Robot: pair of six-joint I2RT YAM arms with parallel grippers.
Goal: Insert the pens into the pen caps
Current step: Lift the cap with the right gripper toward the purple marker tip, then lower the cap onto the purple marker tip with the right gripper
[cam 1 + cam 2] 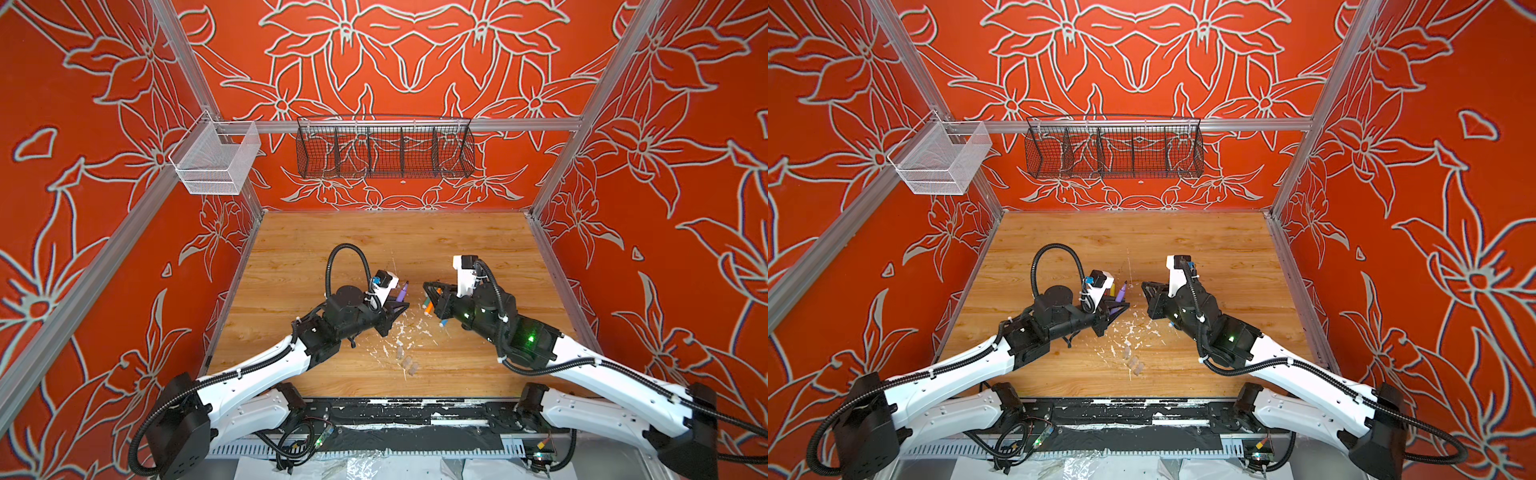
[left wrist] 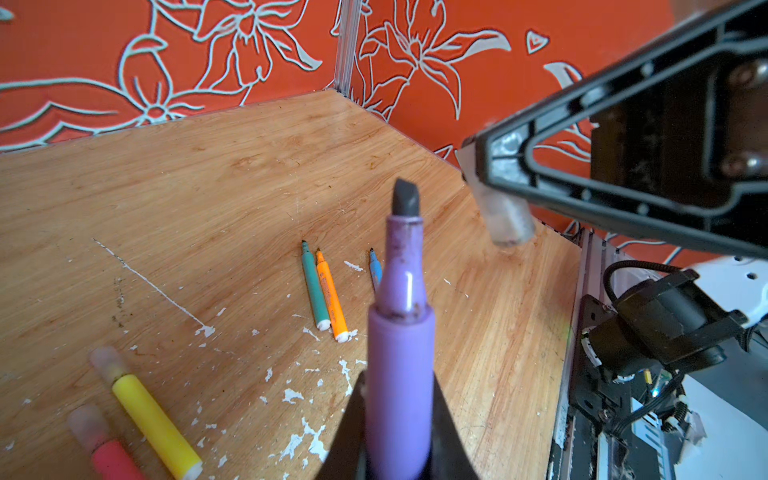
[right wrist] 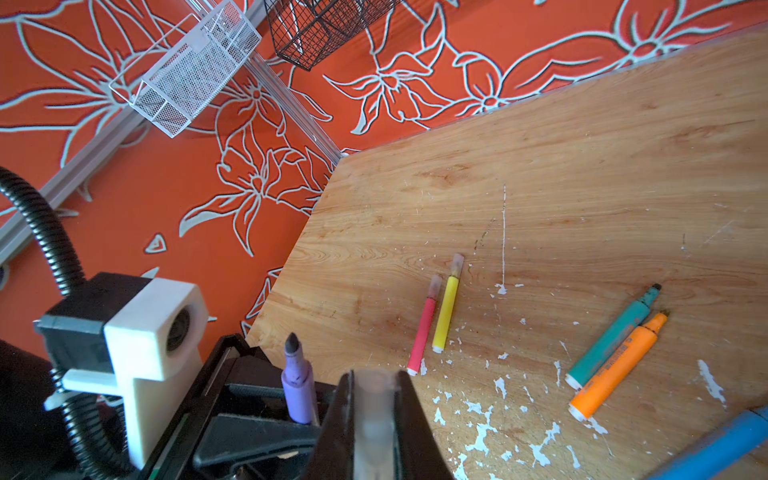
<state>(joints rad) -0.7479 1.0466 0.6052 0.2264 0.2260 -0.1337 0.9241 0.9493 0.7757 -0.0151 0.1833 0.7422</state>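
My left gripper (image 2: 399, 415) is shut on the purple pen (image 2: 399, 353), whose dark tip points up; the pen (image 1: 402, 291) shows in both top views. My right gripper (image 3: 374, 386) is shut on a clear pen cap (image 3: 374, 399). That cap (image 2: 505, 216) hangs a short way from the purple tip, not touching it. The yellow pen (image 3: 446, 311) and pink pen (image 3: 424, 328) lie side by side with caps on. Green (image 3: 615, 336), orange (image 3: 619, 365) and blue (image 3: 723, 449) pens lie uncapped. Three loose caps (image 1: 407, 361) lie near the front.
White flecks (image 1: 399, 328) are scattered over the wooden table (image 1: 311, 249) between the arms. A white mesh basket (image 1: 216, 158) hangs on the left rail and a black wire basket (image 1: 384, 151) on the back rail. Walls close in three sides.
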